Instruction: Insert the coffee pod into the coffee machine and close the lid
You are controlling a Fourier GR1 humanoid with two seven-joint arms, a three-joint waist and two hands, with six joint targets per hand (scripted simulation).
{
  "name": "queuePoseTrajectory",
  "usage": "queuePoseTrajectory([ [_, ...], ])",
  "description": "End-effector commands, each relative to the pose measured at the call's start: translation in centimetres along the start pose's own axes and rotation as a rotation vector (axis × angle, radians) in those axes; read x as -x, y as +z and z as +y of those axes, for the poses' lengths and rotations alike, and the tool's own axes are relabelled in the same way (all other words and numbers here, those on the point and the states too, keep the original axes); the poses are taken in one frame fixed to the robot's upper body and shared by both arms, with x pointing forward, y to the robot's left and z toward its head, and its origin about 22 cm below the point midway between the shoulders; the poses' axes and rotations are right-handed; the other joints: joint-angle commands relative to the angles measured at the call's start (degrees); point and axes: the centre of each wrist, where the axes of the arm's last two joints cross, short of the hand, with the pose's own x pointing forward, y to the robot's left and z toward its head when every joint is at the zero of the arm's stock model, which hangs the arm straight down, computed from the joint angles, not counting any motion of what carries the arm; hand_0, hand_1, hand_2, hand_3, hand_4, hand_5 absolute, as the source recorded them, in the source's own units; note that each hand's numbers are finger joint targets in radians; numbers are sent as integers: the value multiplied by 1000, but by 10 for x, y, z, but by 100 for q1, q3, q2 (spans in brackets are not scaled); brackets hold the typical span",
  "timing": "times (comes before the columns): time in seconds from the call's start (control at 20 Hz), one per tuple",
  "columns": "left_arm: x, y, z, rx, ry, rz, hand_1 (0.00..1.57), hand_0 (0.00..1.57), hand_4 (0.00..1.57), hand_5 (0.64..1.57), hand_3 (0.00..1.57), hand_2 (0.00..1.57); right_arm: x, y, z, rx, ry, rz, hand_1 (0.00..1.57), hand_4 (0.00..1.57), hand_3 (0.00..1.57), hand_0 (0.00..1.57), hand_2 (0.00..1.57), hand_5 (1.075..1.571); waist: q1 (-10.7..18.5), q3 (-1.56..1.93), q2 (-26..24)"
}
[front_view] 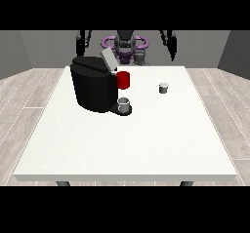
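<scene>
We see a large white table filling most of the front view, with the robot small behind its far edge. On the table's left half stands a black coffee machine; its grey lid is tilted up and open, a red part shows at its front, and a small grey cup sits on its base. We can read no brand, label or writing on it. The coffee pod, small and pale, stands on the table well apart to the machine's right. The hand at the view's left and the hand at the view's right hang raised above the far edge; we cannot tell how either's fingers lie.
</scene>
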Motion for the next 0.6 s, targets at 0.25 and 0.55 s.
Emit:
queuePoseTrajectory([
  [0.25, -3, 7, 50, 207, -245, -88, 0, 0, 0, 1571, 0, 0, 17, 2, -15, 27, -26, -14, 0, 0, 0, 0, 0, 1571, -138, -30, -27],
  [0.55, -27, -23, 85, 209, -468, -69, 0, 0, 0, 1571, 0, 0, -20, -24, 10, 154, 114, -116, 0, 0, 0, 0, 0, 1571, -507, -33, 352],
])
